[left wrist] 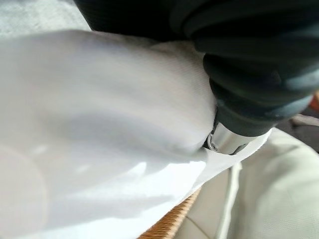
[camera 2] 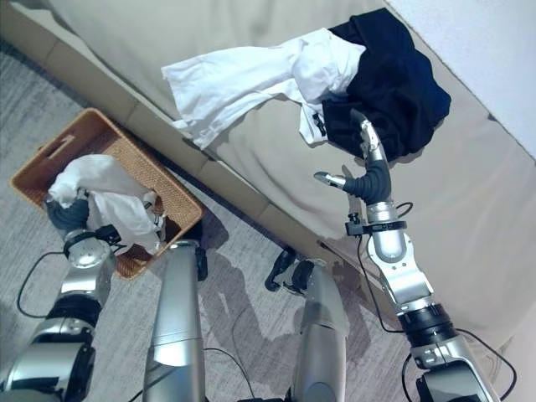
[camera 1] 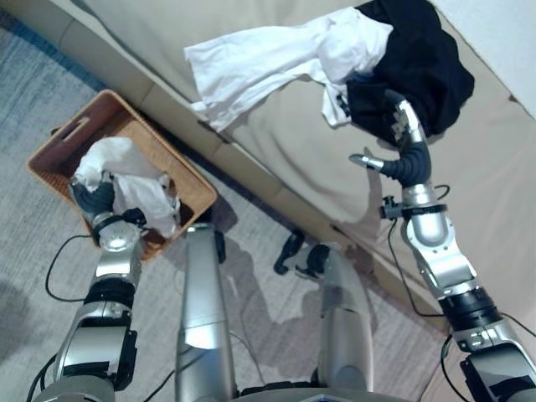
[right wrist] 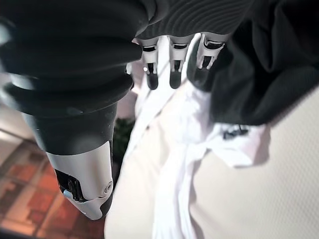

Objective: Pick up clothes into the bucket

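Observation:
A woven brown basket (camera 1: 63, 146) stands on the rug at the sofa's foot, with a white garment (camera 1: 126, 172) heaped in it. My left hand (camera 1: 94, 199) is over the basket, gripping that white cloth (left wrist: 99, 124). On the sofa lie a white shirt (camera 1: 268, 59) and a black garment (camera 1: 427, 59), overlapping. My right hand (camera 1: 406, 138) is open at the black garment's near edge, thumb out to the side. In the right wrist view its fingers (right wrist: 174, 69) point straight, beside the black cloth (right wrist: 269, 64) and above the white shirt (right wrist: 174, 164).
The beige sofa (camera 1: 469, 193) runs diagonally across the view, with bare seat around my right arm. A grey rug (camera 1: 33, 75) covers the floor on the left. The basket's wicker rim (left wrist: 169, 224) sits close to the sofa's front.

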Motion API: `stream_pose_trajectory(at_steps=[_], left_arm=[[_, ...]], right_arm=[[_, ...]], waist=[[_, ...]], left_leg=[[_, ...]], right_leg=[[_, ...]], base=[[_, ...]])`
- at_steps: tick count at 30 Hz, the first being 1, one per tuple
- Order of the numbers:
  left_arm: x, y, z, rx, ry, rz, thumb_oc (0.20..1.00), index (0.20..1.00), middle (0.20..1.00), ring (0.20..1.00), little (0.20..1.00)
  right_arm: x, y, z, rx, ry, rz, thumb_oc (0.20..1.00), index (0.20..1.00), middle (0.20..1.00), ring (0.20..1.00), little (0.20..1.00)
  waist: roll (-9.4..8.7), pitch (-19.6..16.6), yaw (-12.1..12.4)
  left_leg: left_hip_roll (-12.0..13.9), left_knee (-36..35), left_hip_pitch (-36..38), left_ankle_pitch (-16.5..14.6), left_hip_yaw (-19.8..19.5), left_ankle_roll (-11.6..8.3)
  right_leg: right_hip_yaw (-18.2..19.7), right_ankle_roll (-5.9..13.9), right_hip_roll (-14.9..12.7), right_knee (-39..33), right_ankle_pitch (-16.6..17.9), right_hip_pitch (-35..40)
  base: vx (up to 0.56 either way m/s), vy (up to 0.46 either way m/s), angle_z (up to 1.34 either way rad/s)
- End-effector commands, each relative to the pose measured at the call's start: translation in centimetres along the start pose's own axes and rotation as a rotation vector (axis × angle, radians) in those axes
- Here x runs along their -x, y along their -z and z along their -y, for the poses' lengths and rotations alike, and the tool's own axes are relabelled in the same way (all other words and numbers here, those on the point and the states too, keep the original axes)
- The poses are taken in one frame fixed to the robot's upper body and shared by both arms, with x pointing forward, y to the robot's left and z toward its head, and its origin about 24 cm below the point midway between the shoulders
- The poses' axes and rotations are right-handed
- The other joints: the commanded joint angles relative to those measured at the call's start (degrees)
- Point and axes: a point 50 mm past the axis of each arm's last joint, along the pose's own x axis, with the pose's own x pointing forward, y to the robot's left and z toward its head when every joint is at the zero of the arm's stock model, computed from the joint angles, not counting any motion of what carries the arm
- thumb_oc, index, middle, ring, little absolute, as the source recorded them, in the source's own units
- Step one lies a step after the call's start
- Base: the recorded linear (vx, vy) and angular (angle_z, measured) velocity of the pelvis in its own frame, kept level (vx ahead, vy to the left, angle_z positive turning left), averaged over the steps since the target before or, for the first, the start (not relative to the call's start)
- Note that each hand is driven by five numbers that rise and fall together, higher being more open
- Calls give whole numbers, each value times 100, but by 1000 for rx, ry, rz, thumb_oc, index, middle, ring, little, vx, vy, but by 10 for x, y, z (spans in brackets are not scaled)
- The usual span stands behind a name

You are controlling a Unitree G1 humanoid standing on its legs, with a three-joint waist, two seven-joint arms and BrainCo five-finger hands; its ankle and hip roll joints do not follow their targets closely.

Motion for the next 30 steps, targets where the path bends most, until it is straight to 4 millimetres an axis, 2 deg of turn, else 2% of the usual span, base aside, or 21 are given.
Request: stream_pose_trajectory(at_steps=[1, 3, 4, 5, 6, 16, 20, 23, 25, 30], left_arm=[[-6, 0, -13, -16, -44, 9, 200, 200, 200, 200, 200], [-6, 3, -13, -21, -42, -2, 200, 200, 200, 200, 200], [-6, 6, -14, -21, -38, -26, 489, 489, 489, 489, 489], [-6, 6, -14, -21, -38, -26, 586, 586, 586, 586, 586], [-6, 7, -13, -17, -33, -36, 1000, 1000, 1000, 1000, 1000], [-4, 23, -19, -79, -32, -112, 1000, 1000, 1000, 1000, 1000], [-3, 36, -25, -126, -29, -182, 1000, 1000, 1000, 1000, 1000], [0, 41, -24, -62, -29, -226, 1000, 1000, 1000, 1000, 1000], [1, 39, -22, -50, -15, -212, 1000, 1000, 1000, 1000, 1000], [14, 15, -7, 55, 40, -17, 1000, 1000, 1000, 1000, 1000]], right_arm=[[0, -23, 2, -58, 6, 127, 1000, 1000, 1000, 1000, 1000], [1, -23, 2, -56, 6, 126, 1000, 1000, 1000, 1000, 1000], [1, -22, 3, -56, 3, 119, 1000, 1000, 1000, 1000, 1000], [1, -22, 3, -56, 3, 119, 1000, 1000, 1000, 1000, 1000], [1, -21, 3, -52, 3, 117, 1000, 1000, 1000, 1000, 1000], [4, -18, 4, -25, -28, 96, 1000, 1000, 1000, 1000, 1000], [2, -17, 3, -22, -42, 89, 1000, 1000, 1000, 1000, 1000], [2, -16, 2, -17, -45, 78, 1000, 1000, 1000, 1000, 1000], [2, -14, 2, -13, -44, 72, 1000, 1000, 1000, 1000, 1000], [5, -8, 6, -5, 1, 47, 1000, 1000, 1000, 1000, 1000]], waist=[[-114, -332, -49], [-122, -347, -53], [-118, -367, -59], [-117, -370, -60], [-110, -387, -64], [1, -644, -98], [32, -703, -117], [55, -735, -119], [63, -752, -117], [117, -735, 15]], left_leg=[[124, 703, 128, -880, -229, 135], [138, 744, 98, -900, -232, 136], [138, 777, 61, -912, -217, 151], [138, 779, 56, -912, -217, 151], [122, 776, 34, -907, -220, 156], [127, 420, 57, -737, -142, 93], [150, 171, 177, -622, -70, 52], [150, -26, 303, -540, -28, 28], [163, -202, 418, -485, 0, 13], [138, -964, 915, -213, 83, -47]], right_leg=[[684, 567, -197, -461, 745, -367], [688, 568, -194, -427, 732, -408], [694, 564, -199, -398, 732, -442], [695, 564, -200, -396, 732, -447], [691, 561, -203, -396, 734, -473], [607, 568, -182, -630, 836, -485], [563, 621, -131, -836, 957, -387], [519, 664, -101, -1015, 1056, -287], [491, 699, -85, -1146, 1113, -207], [340, 823, -69, -1679, 1362, 190]], base=[[22, 33, 1], [14, 23, -4], [4, 9, -6], [4, 10, -5], [-2, 5, -3], [-1, 0, 1], [-8, 0, 0], [0, 0, 0], [0, 0, 0], [-11, -13, 2]])
